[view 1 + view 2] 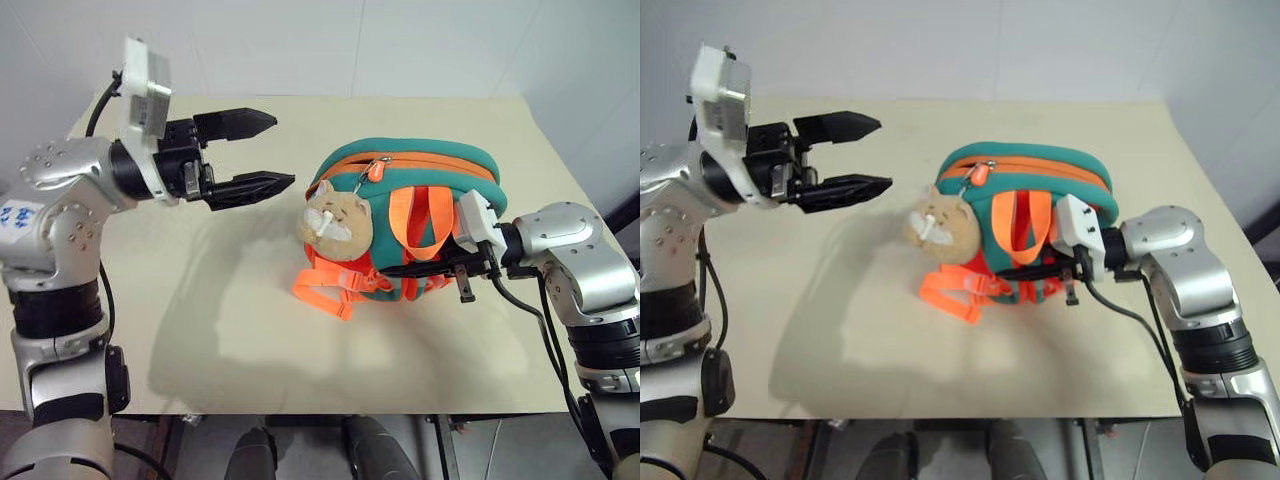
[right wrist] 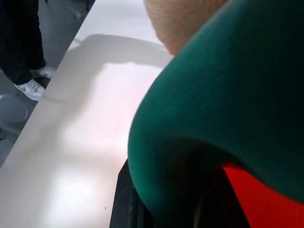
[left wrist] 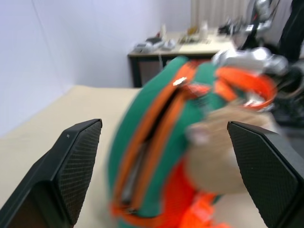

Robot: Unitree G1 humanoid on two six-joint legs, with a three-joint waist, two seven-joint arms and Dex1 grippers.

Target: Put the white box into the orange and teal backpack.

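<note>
Zipping comes next, I think: right gripper (image 1: 462, 268) pinches the backpack (image 1: 425, 180) steady, empty left gripper (image 1: 255, 153) opens wide at nine o'clock.

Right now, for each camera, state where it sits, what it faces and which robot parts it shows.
Left eye view: on the head, looking down at the beige table with the orange and teal backpack; open left gripper and right gripper at the pack show.
Right eye view: head too, same scene.
Left wrist view: on the left wrist, facing the backpack's zip; its black fingers frame it.
Right wrist view: on the right wrist, against teal fabric and tabletop.
All four share the backpack.
</note>
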